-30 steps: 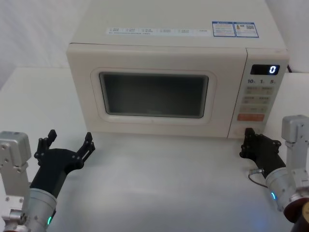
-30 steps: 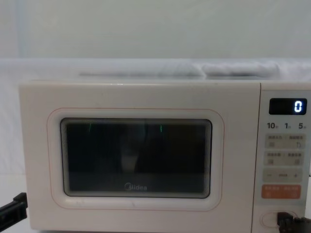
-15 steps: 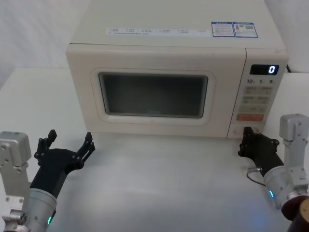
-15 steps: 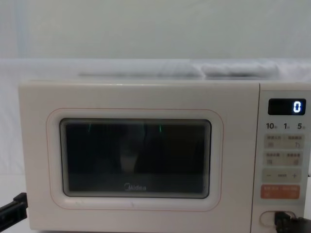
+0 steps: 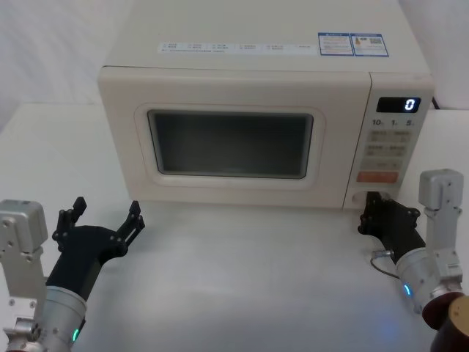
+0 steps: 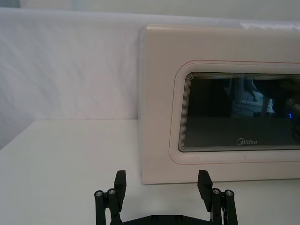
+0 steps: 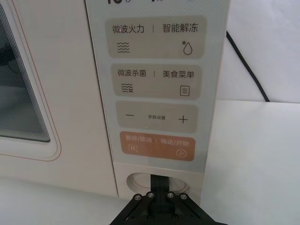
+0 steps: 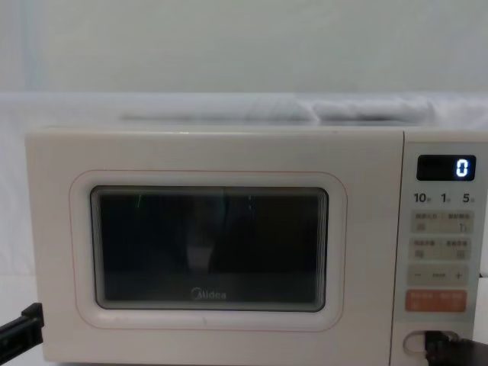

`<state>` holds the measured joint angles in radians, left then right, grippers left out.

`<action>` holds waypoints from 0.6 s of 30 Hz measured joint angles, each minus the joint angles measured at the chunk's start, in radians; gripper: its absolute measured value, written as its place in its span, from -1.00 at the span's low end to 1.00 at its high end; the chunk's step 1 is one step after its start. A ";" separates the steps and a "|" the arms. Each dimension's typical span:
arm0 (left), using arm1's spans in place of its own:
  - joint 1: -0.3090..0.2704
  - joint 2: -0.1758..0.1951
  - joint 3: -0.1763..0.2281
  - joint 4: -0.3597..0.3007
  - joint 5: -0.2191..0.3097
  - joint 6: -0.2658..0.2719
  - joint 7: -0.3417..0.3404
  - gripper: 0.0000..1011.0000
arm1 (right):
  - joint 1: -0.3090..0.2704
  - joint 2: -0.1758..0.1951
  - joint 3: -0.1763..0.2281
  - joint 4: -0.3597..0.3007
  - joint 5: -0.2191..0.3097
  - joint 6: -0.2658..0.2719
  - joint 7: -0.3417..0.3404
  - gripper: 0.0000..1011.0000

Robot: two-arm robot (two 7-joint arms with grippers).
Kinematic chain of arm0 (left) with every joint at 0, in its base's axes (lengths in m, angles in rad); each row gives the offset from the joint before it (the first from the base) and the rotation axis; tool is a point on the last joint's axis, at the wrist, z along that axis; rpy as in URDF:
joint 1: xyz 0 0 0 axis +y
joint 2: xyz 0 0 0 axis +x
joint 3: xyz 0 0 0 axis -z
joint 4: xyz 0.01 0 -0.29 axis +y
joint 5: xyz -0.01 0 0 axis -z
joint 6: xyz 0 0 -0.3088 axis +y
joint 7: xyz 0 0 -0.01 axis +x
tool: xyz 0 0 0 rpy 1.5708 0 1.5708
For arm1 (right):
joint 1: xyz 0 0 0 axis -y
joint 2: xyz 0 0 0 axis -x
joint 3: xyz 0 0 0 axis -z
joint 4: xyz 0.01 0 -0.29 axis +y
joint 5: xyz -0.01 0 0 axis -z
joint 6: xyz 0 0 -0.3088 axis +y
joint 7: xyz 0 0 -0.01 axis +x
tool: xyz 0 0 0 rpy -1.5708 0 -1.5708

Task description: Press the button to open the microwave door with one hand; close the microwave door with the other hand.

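White table (image 5: 242,271) spreads out flat under everything, with lots of bare room in front of your grippers. Your left gripper (image 5: 102,217) hangs over the table with its fingers spread wide, holding nothing. Just ahead of it and to its right is the microwave door (image 5: 227,143), shut flat, its left edge near the fingertips. Your right gripper (image 5: 375,210) has its fingers pinched close together, and their tip touches the button (image 7: 143,180) at the bottom of the control panel (image 5: 388,147).
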<state>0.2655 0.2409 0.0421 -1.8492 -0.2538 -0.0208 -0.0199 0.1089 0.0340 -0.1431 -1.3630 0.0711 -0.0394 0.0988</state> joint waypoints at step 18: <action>0.000 0.000 0.000 0.000 0.000 0.000 0.000 0.98 | 0.021 -0.019 -0.022 0.024 -0.019 0.002 -0.007 -1.00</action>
<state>0.2655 0.2409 0.0422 -1.8492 -0.2538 -0.0208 -0.0199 0.1297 0.0152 -0.1648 -1.3393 0.0522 -0.0378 0.0922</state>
